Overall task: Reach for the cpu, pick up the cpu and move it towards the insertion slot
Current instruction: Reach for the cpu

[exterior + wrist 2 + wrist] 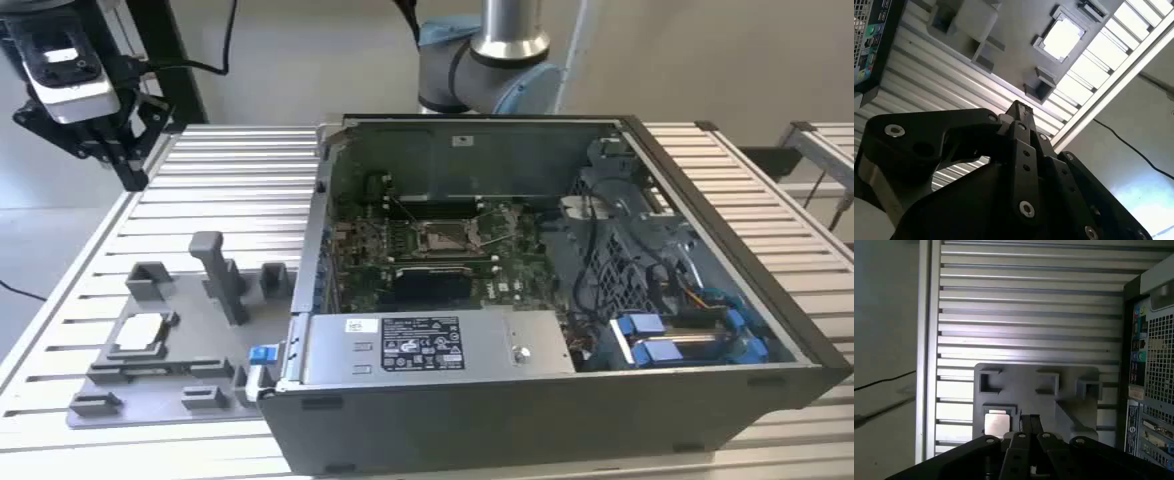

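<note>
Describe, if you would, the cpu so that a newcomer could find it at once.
Start at the open computer case; on the slatted table to the exterior view's left of it lies a grey fixture plate. The cpu sits in a square frame near the plate's edge away from the case. It is the only flat, silvery-white square there; its neighbours are dull grey upright blocks.

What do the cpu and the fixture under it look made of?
The cpu: likely a metal top, bright silvery-white and reflective. The fixture: probably plastic, matte uniform grey with blocky raised walls.
</note>
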Robot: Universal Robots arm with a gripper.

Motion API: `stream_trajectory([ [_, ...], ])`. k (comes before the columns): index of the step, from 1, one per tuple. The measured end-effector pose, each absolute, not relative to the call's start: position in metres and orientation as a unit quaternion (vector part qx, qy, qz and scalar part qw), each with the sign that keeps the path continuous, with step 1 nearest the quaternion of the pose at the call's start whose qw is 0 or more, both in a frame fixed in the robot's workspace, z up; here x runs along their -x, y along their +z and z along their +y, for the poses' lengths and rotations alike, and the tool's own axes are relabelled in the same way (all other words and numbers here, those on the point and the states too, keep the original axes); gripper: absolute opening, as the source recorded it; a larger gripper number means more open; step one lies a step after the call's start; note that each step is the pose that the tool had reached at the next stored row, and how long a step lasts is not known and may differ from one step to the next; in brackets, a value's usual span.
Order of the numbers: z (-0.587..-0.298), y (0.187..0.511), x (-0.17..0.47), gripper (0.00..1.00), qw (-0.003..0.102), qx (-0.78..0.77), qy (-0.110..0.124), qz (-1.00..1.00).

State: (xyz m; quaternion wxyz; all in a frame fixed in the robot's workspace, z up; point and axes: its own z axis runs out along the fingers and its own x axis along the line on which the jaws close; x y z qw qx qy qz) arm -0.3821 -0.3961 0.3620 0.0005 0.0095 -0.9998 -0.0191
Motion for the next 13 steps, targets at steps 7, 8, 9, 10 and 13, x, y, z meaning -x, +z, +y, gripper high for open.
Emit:
stream_trajectory([
  [7, -0.3961, 0.3620, 0.3821, 0.00, 0.000, -0.010, -0.019, -1.000],
  [8, -0.3961, 0.3620, 0.3821, 0.00, 0.000, -0.010, -0.019, -1.000],
  [9, -0.3961, 0.3620, 0.3821, 0.00, 0.000, -0.010, -0.019, -1.000],
  [10, -0.3961, 0.3620, 0.3821, 0.00, 0.000, -0.010, -0.019, -1.000],
  [13, -0.3964, 0.3621, 0.3826, 0.00, 0.001, -0.010, -0.019, -1.000],
])
